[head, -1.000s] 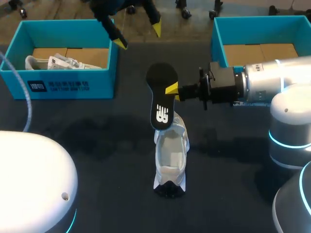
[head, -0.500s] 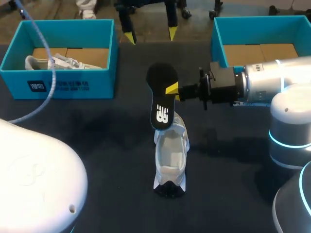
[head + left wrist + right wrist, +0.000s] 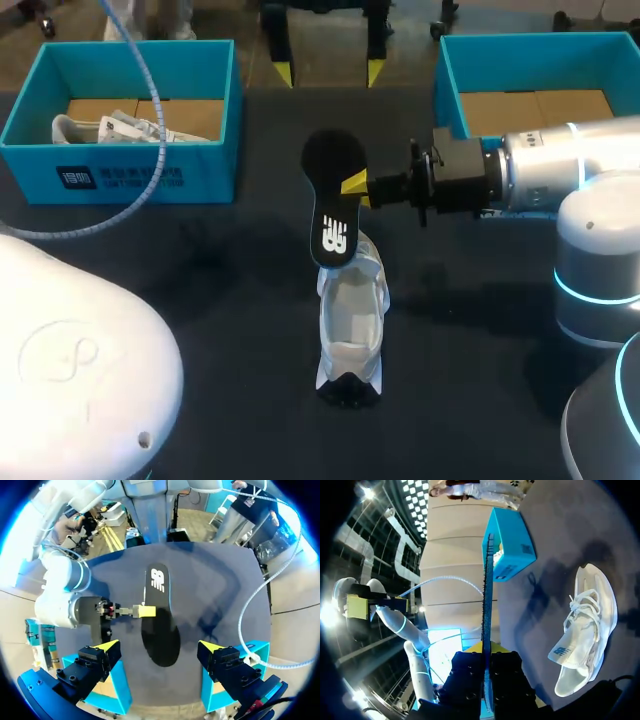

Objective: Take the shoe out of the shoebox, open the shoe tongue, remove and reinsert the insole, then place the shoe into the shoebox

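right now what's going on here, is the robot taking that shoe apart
The right gripper is shut on the edge of the black insole, holding it in the air over the white shoe, which stands on the dark table. The left gripper is open with nothing in it, at the table's far edge. A second shoe lies in the blue shoebox on the left.

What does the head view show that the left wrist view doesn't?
Only the head view: the white shoe standing on the table by the black insole, and a second shoe in the left shoebox. Both: the left jaws' black finger mounts, spread wide, the insole clamped in the right jaws, and the left jaws' yellow tips.
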Tool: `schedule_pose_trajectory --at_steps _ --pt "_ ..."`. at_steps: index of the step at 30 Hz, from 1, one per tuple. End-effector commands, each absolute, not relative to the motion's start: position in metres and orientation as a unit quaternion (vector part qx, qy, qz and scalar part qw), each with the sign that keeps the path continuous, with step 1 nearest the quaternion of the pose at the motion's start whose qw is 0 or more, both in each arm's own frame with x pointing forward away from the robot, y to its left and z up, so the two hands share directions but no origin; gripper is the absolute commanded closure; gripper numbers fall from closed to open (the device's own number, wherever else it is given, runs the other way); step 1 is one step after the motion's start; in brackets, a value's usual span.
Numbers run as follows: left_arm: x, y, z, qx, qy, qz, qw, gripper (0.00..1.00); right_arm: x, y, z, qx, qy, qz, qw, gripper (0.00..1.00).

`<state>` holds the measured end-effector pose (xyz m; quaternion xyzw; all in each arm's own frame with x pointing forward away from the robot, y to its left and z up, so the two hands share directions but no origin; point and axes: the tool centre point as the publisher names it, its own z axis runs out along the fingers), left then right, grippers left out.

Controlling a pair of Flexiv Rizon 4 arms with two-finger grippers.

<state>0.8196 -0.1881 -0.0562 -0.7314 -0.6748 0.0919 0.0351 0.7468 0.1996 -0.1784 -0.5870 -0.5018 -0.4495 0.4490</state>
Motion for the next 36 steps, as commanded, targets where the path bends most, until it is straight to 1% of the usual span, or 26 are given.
schedule_pose_trajectory --at_steps 1,7,10,14,21,25,26,27,36 --pt "0.811 -0.164 -0.058 -0.710 -0.682 0.170 -0.040 0.00 0.747 0.202 -0.178 -0.588 -0.502 -0.449 0.448 1.00" --pt "0.801 -0.155 -0.057 -0.694 -0.684 0.208 -0.082 0.00 0.747 0.202 -0.178 -0.588 -0.502 -0.449 0.448 1.00" --pt "0.792 -0.149 -0.056 -0.677 -0.685 0.239 -0.127 0.00 0.747 0.202 -0.178 -0.588 -0.502 -0.449 0.448 1.00" --pt "0.786 -0.139 -0.060 -0.658 -0.690 0.257 -0.154 0.00 0.747 0.202 -0.178 -0.588 -0.502 -0.449 0.448 1.00" --pt "0.784 -0.129 -0.071 -0.634 -0.706 0.266 -0.170 0.00 0.747 0.202 -0.178 -0.588 -0.502 -0.449 0.448 1.00" --pt "0.779 -0.125 -0.068 -0.630 -0.705 0.269 -0.182 0.00 0.747 0.202 -0.178 -0.588 -0.502 -0.449 0.448 1.00" --pt "0.777 -0.122 -0.063 -0.636 -0.710 0.242 -0.181 0.00 0.747 0.202 -0.178 -0.588 -0.502 -0.449 0.448 1.00" --pt "0.776 -0.117 -0.056 -0.638 -0.727 0.187 -0.170 0.00 0.747 0.202 -0.178 -0.588 -0.502 -0.449 0.448 1.00" --pt "0.776 -0.117 -0.056 -0.638 -0.727 0.187 -0.170 0.00 0.747 0.202 -0.178 -0.588 -0.502 -0.449 0.448 1.00"
